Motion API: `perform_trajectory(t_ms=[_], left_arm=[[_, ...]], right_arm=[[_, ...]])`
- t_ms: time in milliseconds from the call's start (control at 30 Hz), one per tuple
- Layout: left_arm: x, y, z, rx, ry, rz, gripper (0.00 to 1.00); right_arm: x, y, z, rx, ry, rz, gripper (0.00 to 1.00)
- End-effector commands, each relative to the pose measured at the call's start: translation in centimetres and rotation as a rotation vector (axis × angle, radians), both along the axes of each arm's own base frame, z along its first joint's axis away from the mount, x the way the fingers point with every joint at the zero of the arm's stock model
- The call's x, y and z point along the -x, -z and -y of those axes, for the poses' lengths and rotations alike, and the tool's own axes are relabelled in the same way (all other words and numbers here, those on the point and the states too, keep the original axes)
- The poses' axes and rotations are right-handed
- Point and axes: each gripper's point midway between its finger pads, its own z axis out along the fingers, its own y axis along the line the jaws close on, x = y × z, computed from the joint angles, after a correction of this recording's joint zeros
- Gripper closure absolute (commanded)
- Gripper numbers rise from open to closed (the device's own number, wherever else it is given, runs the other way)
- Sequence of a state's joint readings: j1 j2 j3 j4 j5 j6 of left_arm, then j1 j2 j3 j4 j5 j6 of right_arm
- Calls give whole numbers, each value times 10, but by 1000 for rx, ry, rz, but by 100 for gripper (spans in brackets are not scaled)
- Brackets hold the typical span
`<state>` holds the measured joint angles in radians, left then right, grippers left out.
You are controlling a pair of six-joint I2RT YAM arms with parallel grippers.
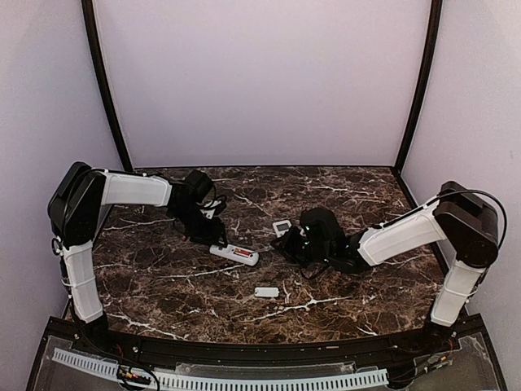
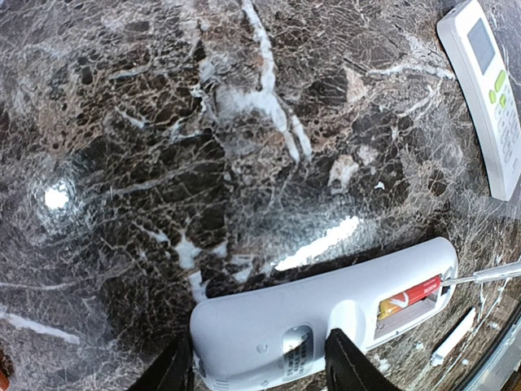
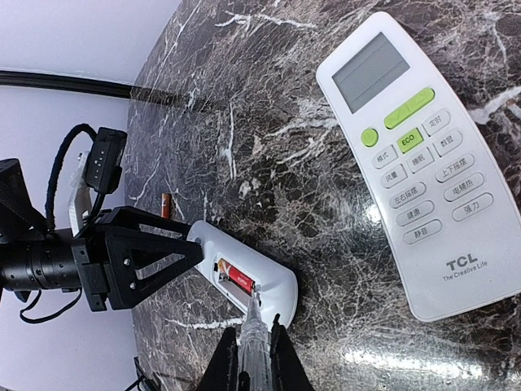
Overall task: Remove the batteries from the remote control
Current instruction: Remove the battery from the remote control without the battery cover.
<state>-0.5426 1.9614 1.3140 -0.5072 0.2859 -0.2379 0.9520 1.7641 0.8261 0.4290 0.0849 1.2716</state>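
Currently my left hand (image 2: 260, 366) grips the face-down remote (image 2: 317, 314) along its length, pinning it to the bench (image 2: 203, 163). One red, orange-tipped battery (image 2: 409, 296) sits exposed at the remote's far end, its long axis along the body. A thin pick (image 3: 254, 322) meets its end, reaching from my right hand (image 3: 256, 371), the nearer one, which is clenched on that pick.

The left arm (image 1: 134, 189) and right arm (image 1: 399, 236) are built alike, with white links between bulky black joints. The left gripper (image 3: 194, 252), at the left of the right wrist view, is black with triangular cut-outs in its fingers. A black cable (image 3: 51, 191) loops behind it.
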Motion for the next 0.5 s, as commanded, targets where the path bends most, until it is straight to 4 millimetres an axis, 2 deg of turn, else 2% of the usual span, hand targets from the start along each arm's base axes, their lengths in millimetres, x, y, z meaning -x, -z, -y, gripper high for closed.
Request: perform_trajectory(t_ms=[0, 133, 467], left_arm=[[22, 26, -8, -84, 34, -78, 47], [22, 27, -9, -96, 35, -72, 47], [22, 31, -17, -176, 50, -43, 47]], right_arm=[[-2, -28, -19, -160, -28, 41, 100], [-4, -41, -20, -192, -30, 59, 100], [-4, -58, -22, -248, -32, 79, 100]])
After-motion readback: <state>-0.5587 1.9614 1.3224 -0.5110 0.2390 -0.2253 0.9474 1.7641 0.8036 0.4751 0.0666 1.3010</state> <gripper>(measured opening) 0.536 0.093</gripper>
